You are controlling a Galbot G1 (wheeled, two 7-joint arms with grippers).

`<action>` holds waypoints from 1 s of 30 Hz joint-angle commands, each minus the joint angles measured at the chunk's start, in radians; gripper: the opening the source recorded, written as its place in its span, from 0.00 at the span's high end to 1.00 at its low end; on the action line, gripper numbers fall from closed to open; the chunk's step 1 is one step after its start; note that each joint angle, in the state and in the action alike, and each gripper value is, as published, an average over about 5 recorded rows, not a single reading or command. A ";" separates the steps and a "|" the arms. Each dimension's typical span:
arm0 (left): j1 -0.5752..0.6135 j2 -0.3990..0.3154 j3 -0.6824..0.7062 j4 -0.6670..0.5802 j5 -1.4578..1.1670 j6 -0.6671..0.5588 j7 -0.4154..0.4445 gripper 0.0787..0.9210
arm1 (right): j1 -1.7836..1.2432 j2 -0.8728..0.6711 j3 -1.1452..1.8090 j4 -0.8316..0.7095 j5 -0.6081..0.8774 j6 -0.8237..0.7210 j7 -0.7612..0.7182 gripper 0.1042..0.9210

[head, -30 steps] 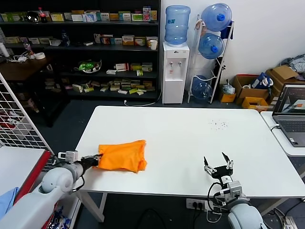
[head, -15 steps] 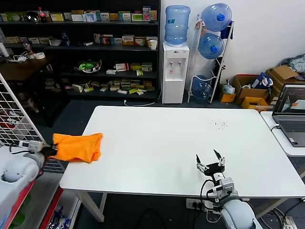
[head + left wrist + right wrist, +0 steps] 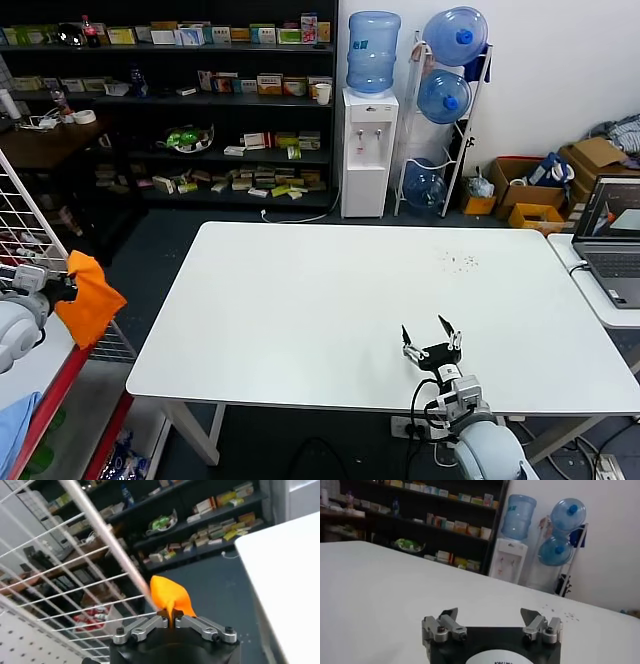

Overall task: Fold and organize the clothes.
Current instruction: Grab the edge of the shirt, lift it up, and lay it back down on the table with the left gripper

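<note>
The folded orange T-shirt (image 3: pixel 90 300) hangs off the table's left side, beside the white wire rack (image 3: pixel 30 240). My left gripper (image 3: pixel 62 290) is shut on its edge. In the left wrist view the orange cloth (image 3: pixel 169 596) bulges out from between the shut jaws of the left gripper (image 3: pixel 170 618), with rack wires just behind it. My right gripper (image 3: pixel 430 338) stands open over the near edge of the white table (image 3: pixel 330 290), nothing between its fingers; the right wrist view shows the right gripper (image 3: pixel 490 616) above bare tabletop.
A light blue cloth (image 3: pixel 12 425) lies on the low red-edged shelf at the far left. A laptop (image 3: pixel 612 240) sits on a side table at right. Shelves (image 3: pixel 170 110), a water dispenser (image 3: pixel 368 150) and boxes (image 3: pixel 545 185) stand behind the table.
My left gripper has carried the orange T-shirt off the table's left edge to the wire rack. The right gripper has drifted slightly left along the near edge, still open.
</note>
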 commanded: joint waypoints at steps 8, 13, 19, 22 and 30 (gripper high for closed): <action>0.027 -0.281 0.036 -0.228 -0.094 -0.017 -0.182 0.94 | -0.045 0.006 0.030 0.018 -0.034 -0.004 0.006 0.12; 0.050 -0.317 0.043 -0.308 -0.140 -0.025 -0.217 0.94 | -0.062 0.012 0.049 0.016 -0.045 0.003 0.005 0.12; 0.073 -0.450 0.075 -0.337 -0.132 -0.034 -0.254 0.94 | -0.075 0.010 0.069 0.019 -0.051 0.007 0.004 0.12; 0.070 -0.572 0.097 -0.305 -0.082 -0.049 -0.260 0.94 | -0.082 -0.003 0.083 0.025 -0.048 0.012 0.002 0.12; 0.058 -0.906 0.144 -0.123 0.102 -0.131 -0.246 0.94 | -0.129 -0.037 0.141 0.041 -0.009 0.046 -0.020 0.12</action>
